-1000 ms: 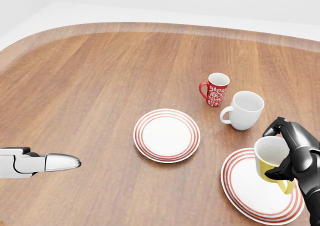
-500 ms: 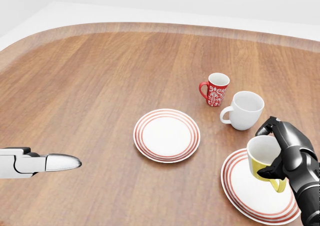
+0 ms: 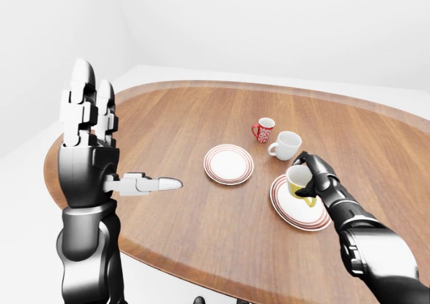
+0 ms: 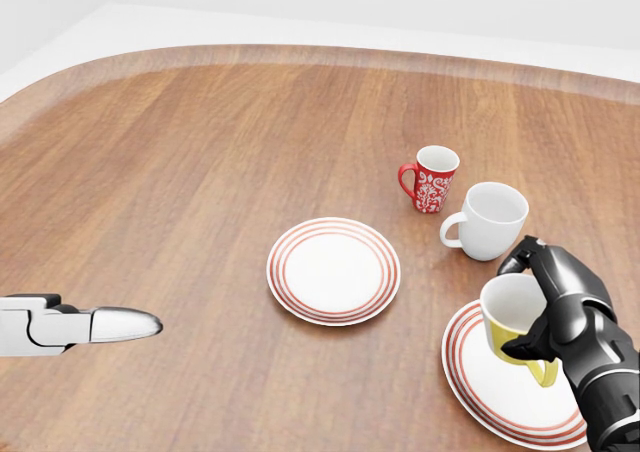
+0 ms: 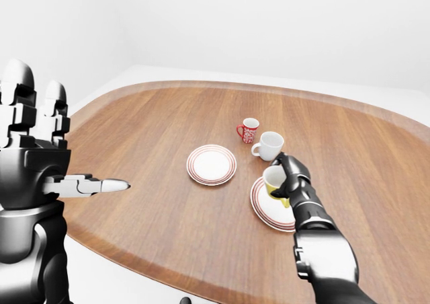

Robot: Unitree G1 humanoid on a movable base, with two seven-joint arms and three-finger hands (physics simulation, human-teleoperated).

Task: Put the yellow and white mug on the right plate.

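Note:
The yellow and white mug [image 4: 512,324] is held over the right plate [image 4: 478,387], a white plate with red rings at the lower right of the head view. My right hand [image 4: 535,302] is shut on the mug, black fingers wrapped over its rim and side. Whether the mug touches the plate I cannot tell. My left hand [image 3: 101,132] is raised at the left of the left-eye view, open, fingers upright and one finger [image 4: 122,324] pointing sideways, far from the mug.
A second red-ringed plate [image 4: 333,269] lies mid-table. A red patterned mug [image 4: 432,179] and a plain white mug [image 4: 488,220] stand just above the right plate. The oval wooden table [image 4: 200,172] curves away at left and top.
My right hand has carried the yellow mug leftward and slightly down over the right plate. The left hand has stayed put.

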